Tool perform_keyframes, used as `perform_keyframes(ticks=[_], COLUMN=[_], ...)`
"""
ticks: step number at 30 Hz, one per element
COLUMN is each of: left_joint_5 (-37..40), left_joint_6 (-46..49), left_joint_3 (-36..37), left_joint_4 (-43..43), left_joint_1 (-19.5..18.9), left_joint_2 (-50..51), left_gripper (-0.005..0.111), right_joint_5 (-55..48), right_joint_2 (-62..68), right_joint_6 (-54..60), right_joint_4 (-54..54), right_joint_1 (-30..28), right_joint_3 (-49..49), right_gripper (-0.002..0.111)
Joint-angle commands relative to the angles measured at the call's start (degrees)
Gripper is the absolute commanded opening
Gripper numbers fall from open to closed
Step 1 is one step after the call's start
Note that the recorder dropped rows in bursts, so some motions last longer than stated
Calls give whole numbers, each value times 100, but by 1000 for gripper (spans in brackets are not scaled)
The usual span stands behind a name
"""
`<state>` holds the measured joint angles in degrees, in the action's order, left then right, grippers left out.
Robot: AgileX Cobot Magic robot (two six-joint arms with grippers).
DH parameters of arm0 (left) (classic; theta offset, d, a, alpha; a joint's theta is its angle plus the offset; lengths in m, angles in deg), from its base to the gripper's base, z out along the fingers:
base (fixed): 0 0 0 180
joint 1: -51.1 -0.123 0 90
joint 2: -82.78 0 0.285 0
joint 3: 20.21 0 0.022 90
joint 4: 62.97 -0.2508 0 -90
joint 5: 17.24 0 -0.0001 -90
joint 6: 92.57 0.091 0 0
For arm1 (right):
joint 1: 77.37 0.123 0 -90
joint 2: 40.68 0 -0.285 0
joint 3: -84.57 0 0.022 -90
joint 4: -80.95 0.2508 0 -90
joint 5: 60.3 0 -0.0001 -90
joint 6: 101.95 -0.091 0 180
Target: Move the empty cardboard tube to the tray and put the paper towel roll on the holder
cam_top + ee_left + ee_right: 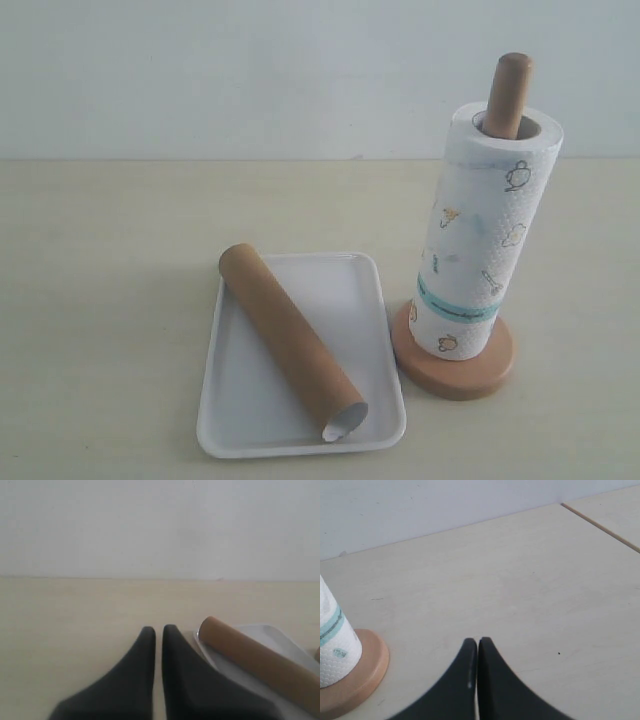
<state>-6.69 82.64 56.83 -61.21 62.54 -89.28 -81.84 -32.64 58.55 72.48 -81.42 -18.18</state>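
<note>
The brown cardboard tube (291,340) lies slantwise in the white tray (240,405); it shows too in the left wrist view as the tube (255,655) on the tray (275,632). The paper towel roll (480,240) stands upright over the wooden holder (455,372), whose pole top (510,90) sticks out above it. In the right wrist view the roll (332,645) and the holder's base (362,672) sit at one side. My left gripper (158,629) is shut with nothing in it, well above the table and away from the tray. My right gripper (477,641) is shut and empty, away from the holder. Neither gripper appears in the exterior view.
A pale wooden tabletop (120,260) runs back to a plain white wall (250,70). A seam in the tabletop (600,526) shows in the right wrist view.
</note>
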Motion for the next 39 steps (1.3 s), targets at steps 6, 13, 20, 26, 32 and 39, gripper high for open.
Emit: perform_keyframes(ticks=[6,13,20,26,32,39], left_joint_5=[730,686,686,686,686,686], left_joint_6=[237,237,237,237,237,237], left_joint_3=[17,17,17,17,17,17], left_joint_4=[101,160,63,63,63,63], left_joint_1=[-12,-183,-387,-387,-387,-387], left_joint_2=[-15,-15,-15,-15,-15,-15], left_gripper=[5,5,5,5,5,5], right_joint_5=[30,30,30,30,41,29], right_joint_2=[-25,-25,-25,-25,-25,-25], right_joint_6=[17,17,17,17,17,17], right_joint_4=[-6,-6,-6,-6,-6,-6], right_joint_1=[7,7,7,7,7,7], right_joint_3=[-4,-4,-4,-4,-4,-4], right_gripper=[0,0,0,0,0,0])
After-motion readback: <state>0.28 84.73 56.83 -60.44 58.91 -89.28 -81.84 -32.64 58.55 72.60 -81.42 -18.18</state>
